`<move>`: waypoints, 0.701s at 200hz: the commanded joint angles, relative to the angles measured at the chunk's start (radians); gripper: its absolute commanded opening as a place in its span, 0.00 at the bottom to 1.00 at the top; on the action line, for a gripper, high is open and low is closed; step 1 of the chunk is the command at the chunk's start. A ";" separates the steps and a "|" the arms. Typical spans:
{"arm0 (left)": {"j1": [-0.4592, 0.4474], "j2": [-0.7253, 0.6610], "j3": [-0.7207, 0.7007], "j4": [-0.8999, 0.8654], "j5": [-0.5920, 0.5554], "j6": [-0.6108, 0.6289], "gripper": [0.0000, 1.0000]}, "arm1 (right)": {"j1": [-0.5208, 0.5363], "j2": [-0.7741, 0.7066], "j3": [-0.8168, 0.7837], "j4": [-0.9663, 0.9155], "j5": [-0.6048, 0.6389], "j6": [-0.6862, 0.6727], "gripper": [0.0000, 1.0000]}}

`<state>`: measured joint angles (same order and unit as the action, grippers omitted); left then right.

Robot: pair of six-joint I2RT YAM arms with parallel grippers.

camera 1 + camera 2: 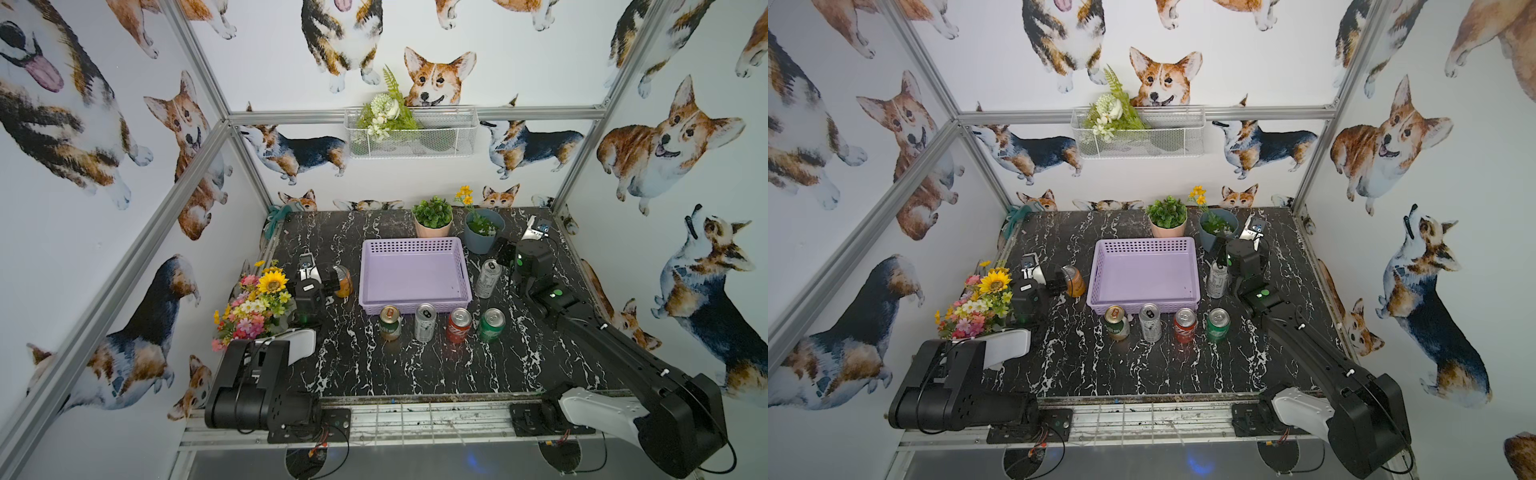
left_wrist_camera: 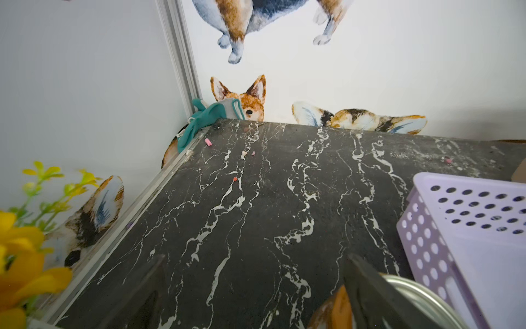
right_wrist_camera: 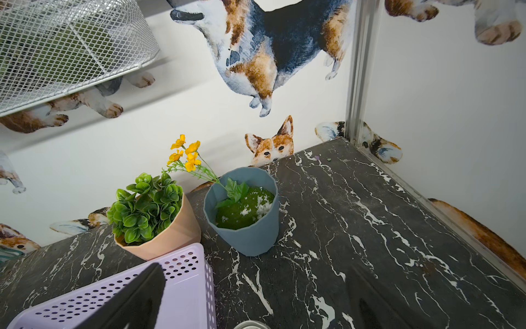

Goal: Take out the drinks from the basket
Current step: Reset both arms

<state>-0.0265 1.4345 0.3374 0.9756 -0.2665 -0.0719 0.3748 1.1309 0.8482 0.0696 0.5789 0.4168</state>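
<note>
The lavender basket (image 1: 415,286) (image 1: 1144,286) sits mid-table with nothing in it. In front of it stand a green-and-gold can (image 1: 390,324), a slim silver can (image 1: 425,323), a red can (image 1: 458,326) and a green can (image 1: 491,325). The orange can (image 1: 344,282) (image 2: 334,309) is left of the basket. My left gripper (image 1: 319,277) (image 2: 256,256) is open beside it, one finger crossing in front of the can. Another slim silver can (image 1: 488,279) (image 3: 250,325) stands right of the basket. My right gripper (image 1: 517,251) (image 3: 256,273) hangs open over it, jaws wide apart.
A pink pot with a green plant (image 1: 432,220) and a blue pot with yellow flowers (image 1: 482,232) stand behind the basket. A flower bouquet (image 1: 257,303) is at the left edge. A white wire basket (image 1: 411,133) hangs on the back wall. A teal cloth (image 2: 205,119) lies in the back-left corner.
</note>
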 commanded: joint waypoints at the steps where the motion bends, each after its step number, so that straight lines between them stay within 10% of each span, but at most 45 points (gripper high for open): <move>1: 0.003 0.050 -0.017 0.054 0.077 0.035 1.00 | -0.002 -0.005 -0.006 0.012 0.001 -0.004 1.00; 140: -0.009 0.130 -0.073 0.230 0.140 0.075 1.00 | -0.181 -0.074 -0.200 0.182 -0.137 -0.139 1.00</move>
<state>-0.0338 1.5593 0.2691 1.2819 -0.1234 -0.0330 0.2268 1.0729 0.7109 0.1158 0.4679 0.3550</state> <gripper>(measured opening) 0.998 0.996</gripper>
